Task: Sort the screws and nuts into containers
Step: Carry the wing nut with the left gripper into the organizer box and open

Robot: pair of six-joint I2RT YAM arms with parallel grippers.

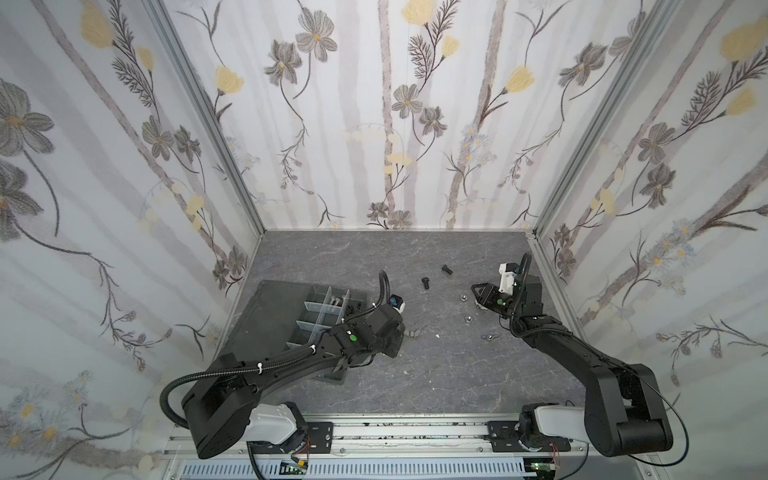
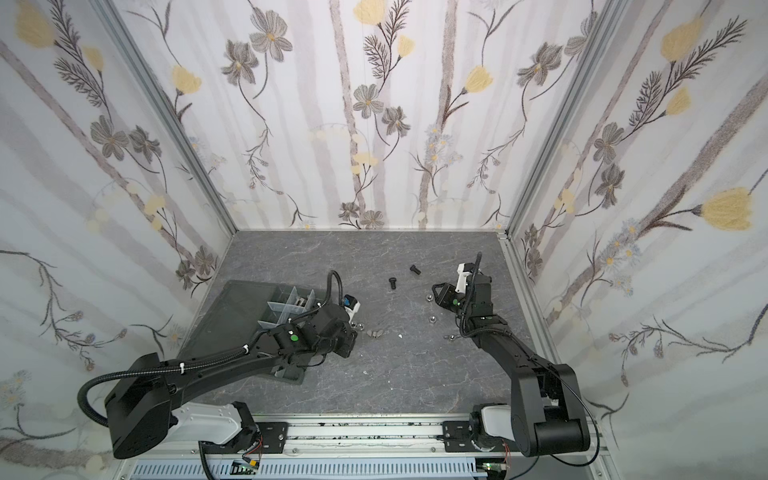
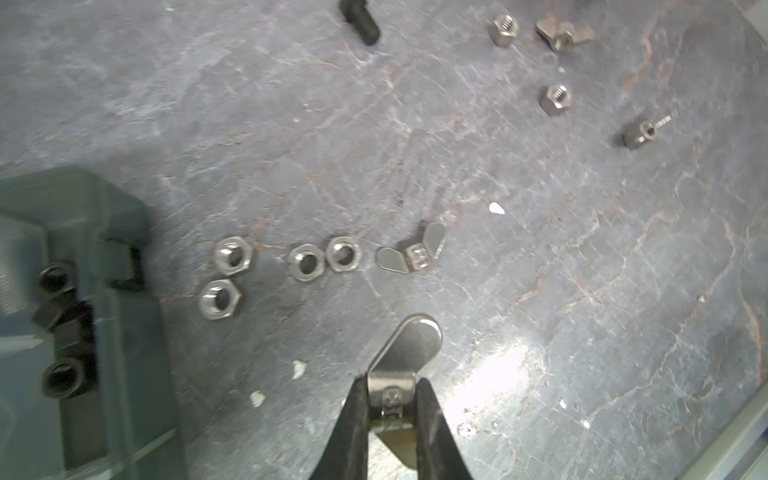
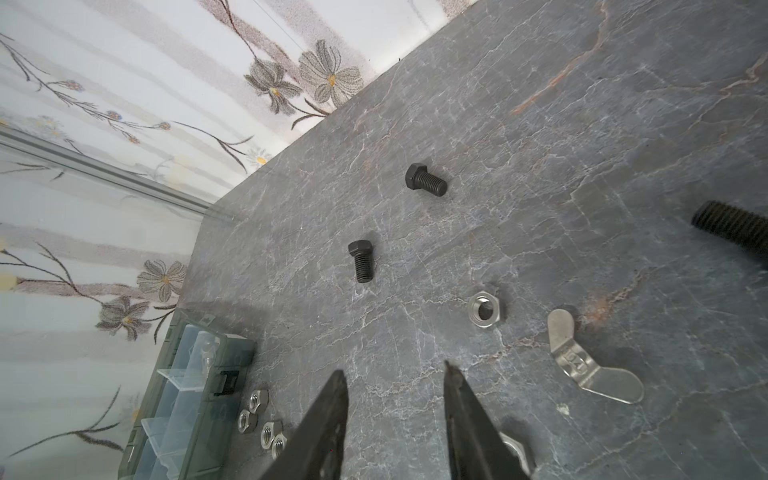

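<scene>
Steel first: clamps left gripper (image 3: 390,386) on wing nut (image 3: 415,340) at its hub, likely for carrying to tray (image 3: 120,199); holds right gripper (image 4: 395,370) parted, empty, near hex nut (image 4: 484,309).

Two matte black hex-head screws are lying on their sides mid-table, one (image 4: 426,182) a bit beyond the other (image 4: 362,261). Four shiny hex nuts (image 3: 232,255) sit flat in a loose bunch just beside the organiser tray (image 3: 104,199), with a silver wing nut (image 3: 411,253) next to them. A second wing nut (image 3: 415,340) is pinched at its middle by the left gripper (image 3: 391,382). A couple more hex nuts (image 3: 555,98) are scattered well away. In the tray, black hex nuts (image 3: 58,282) share one compartment and a silver screw (image 4: 206,355) lies in another.
</scene>
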